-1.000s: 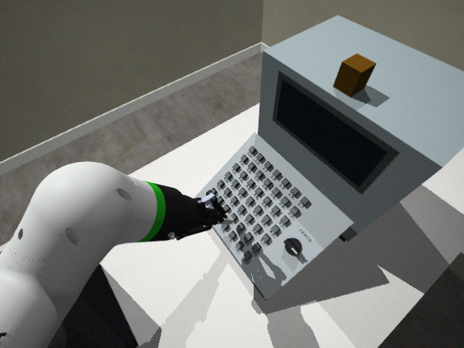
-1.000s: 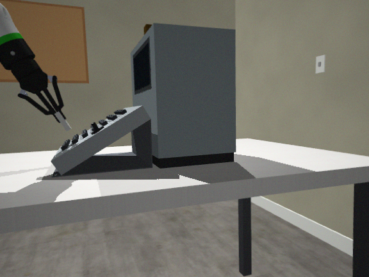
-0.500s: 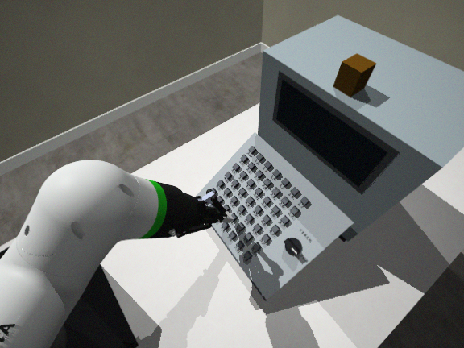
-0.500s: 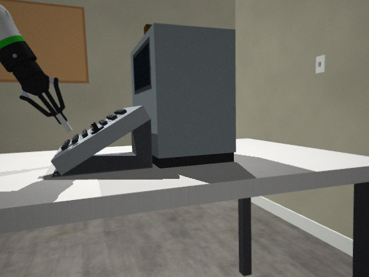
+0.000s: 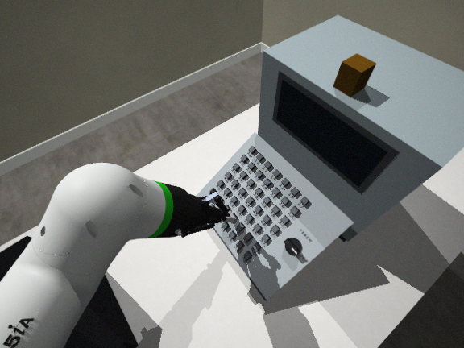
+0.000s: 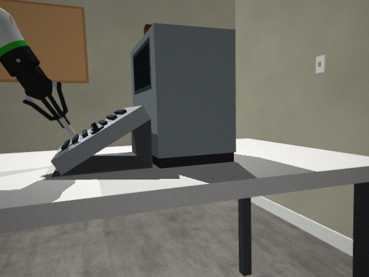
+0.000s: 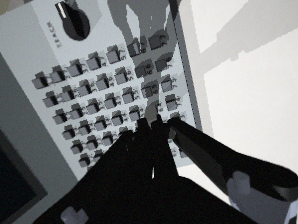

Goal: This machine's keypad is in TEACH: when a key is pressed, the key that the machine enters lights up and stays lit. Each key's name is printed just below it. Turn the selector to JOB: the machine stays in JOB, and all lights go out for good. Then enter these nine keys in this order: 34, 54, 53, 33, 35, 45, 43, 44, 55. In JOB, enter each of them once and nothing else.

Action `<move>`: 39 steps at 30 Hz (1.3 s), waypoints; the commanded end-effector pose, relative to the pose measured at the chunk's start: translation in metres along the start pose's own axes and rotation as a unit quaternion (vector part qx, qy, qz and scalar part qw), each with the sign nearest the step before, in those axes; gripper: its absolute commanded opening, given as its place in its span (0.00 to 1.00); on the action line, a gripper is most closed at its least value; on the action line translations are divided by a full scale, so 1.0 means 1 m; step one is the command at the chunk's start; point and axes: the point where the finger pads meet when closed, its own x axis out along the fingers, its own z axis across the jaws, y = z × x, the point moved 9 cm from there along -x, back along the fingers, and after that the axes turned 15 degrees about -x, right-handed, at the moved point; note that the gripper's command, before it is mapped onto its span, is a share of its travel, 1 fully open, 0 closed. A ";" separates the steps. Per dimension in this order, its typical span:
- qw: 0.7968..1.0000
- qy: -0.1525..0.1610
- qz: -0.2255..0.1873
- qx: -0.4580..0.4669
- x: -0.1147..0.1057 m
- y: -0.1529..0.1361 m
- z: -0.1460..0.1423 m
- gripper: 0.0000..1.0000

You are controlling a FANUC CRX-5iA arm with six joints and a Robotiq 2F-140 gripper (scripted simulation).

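Your hand (image 6: 71, 131) is pinched fully shut with nothing between its fingers, the two tips together forming one narrow poking point. It sits over the near edge of the keypad (image 5: 263, 201), at the side away from the selector (image 5: 292, 244), and the exterior view puts the tip right at a key (image 6: 75, 138) in the lowest rows; whether it is pressing or just above, you cannot tell from here.

Treat the keys as small, stiff caps: they call for a straight, short push square to the sloped panel (image 6: 99, 138), centred on the cap, since the neighbours stand just beside each one and a slanted tip could catch two. No key shows a light. The printed names are too small to read.

The selector is a rigid black knob with a white pointer, midway along the panel's side next to the last key column, beside the word TEACH (image 5: 306, 236). I judge it needs gripping across its bar and turning, so the hand would have to open first.

Count one machine (image 5: 362, 121), one selector, one brown block (image 5: 354, 74) on top, and roughly seven rows of six keys.
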 end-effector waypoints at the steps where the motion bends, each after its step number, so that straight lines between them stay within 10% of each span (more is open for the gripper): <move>1: 1.000 -0.001 0.000 0.000 0.000 0.000 0.000 0.00; 39: 1.000 -0.001 0.000 0.000 0.008 0.000 0.000 0.00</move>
